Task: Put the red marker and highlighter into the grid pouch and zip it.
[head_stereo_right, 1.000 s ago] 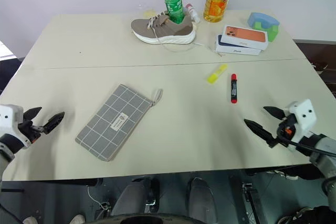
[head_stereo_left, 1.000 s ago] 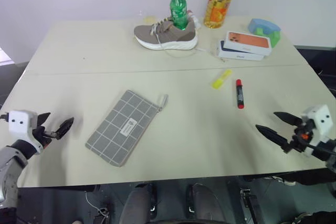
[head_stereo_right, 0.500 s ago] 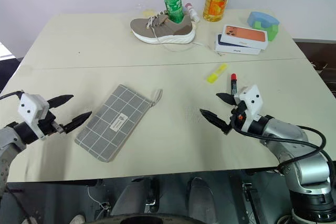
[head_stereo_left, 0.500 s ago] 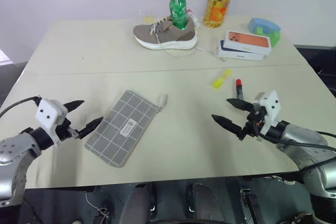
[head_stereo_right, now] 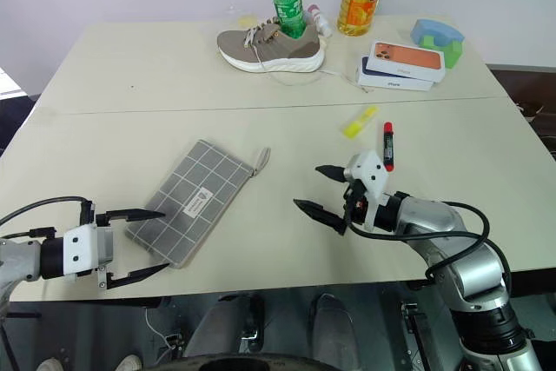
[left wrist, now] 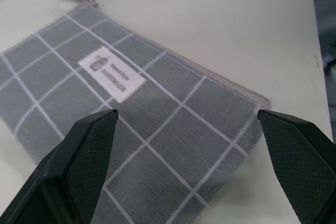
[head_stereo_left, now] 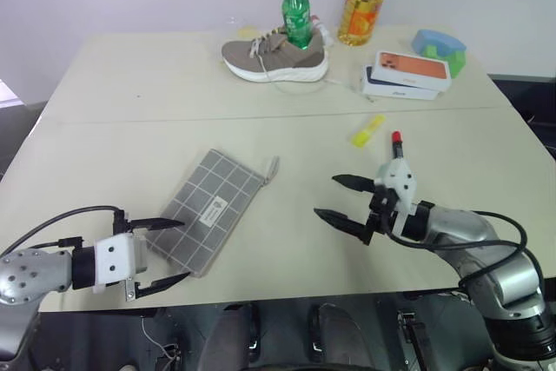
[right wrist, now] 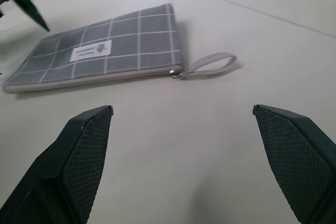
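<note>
The grid pouch [head_stereo_left: 207, 211], a flat grey fabric case with white lines, lies zipped near the table's front edge. Both arms have swung inward within the last second: the left gripper [head_stereo_left: 159, 254] now brackets the pouch's near corner, the right gripper [head_stereo_left: 340, 198] faces its zipper cord, both spread wide and empty. The red marker [head_stereo_right: 387, 144] and yellow highlighter [head_stereo_right: 359, 121] lie untouched beyond, so opening the pouch looks next.

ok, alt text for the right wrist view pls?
A flat grey fabric pouch with white grid lines lies zipped on a beige table, its grey pull cord trailing off one end. The right end effector hangs open, holding nothing, its two black fingers framing bare table.
</note>
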`<state>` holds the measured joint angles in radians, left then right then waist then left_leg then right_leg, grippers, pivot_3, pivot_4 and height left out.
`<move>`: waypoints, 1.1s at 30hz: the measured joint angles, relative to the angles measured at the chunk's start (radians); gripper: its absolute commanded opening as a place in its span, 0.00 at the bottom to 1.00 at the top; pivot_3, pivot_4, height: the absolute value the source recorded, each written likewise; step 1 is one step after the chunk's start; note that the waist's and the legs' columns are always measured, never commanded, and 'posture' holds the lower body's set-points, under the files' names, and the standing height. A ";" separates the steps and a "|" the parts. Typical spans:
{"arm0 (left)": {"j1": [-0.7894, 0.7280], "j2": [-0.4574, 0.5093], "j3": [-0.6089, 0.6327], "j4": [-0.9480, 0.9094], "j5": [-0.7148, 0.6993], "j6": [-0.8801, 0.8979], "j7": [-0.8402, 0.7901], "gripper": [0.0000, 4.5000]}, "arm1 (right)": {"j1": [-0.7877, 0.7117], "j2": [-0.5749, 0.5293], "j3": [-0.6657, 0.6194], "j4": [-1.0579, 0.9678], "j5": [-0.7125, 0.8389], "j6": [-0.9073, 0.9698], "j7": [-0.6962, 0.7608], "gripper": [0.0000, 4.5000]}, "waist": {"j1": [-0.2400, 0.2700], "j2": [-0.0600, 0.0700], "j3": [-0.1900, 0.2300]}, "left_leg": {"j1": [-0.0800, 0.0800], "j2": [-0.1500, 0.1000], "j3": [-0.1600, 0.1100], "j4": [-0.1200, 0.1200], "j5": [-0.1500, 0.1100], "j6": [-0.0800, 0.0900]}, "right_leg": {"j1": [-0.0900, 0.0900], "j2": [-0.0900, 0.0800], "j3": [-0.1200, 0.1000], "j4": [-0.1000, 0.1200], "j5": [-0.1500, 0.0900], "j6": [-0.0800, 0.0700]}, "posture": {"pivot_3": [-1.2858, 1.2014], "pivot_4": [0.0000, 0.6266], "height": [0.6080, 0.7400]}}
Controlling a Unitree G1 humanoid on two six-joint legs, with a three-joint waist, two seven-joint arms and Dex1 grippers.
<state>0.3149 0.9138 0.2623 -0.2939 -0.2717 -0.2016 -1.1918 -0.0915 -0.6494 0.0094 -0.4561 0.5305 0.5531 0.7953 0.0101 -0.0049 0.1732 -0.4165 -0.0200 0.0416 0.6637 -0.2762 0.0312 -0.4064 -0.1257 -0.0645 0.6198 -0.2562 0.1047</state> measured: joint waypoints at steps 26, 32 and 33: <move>-0.019 0.040 -0.044 0.127 0.036 -0.139 -0.065 1.00 | -0.498 0.600 0.255 0.534 -0.312 0.247 -0.492 0.00 | -0.030 0.000 0.000 | -0.001 0.000 0.001 0.000 0.002 -0.003 | -0.005 0.005 -0.002 0.010 0.003 0.003 | 0.52 0.24 1.00; -0.052 0.017 -0.061 0.175 0.155 -0.319 0.021 1.00 | -0.516 0.631 0.229 0.550 -0.314 0.298 -0.508 0.00 | -0.031 0.000 -0.001 | 0.000 0.001 0.002 0.000 0.002 -0.003 | -0.004 0.006 -0.002 0.011 0.003 0.003 | 0.52 0.24 1.00; -0.053 0.016 -0.063 0.178 0.166 -0.341 0.033 1.00 | -0.516 0.633 0.222 0.550 -0.314 0.305 -0.510 0.00 | -0.031 0.001 -0.001 | 0.000 0.001 0.002 0.000 0.002 -0.003 | -0.004 0.006 -0.002 0.011 0.003 0.003 | 0.52 0.24 1.00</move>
<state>0.2621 0.9300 0.1995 -0.1162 -0.1057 -0.5423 -1.1588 -0.6071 -0.0166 0.2314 0.0942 0.2168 0.8576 0.2850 -0.0211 -0.0043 0.1725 -0.4163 -0.0192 0.0438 0.6638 -0.2740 0.0283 -0.4107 -0.1199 -0.0668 0.6308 -0.2531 0.1075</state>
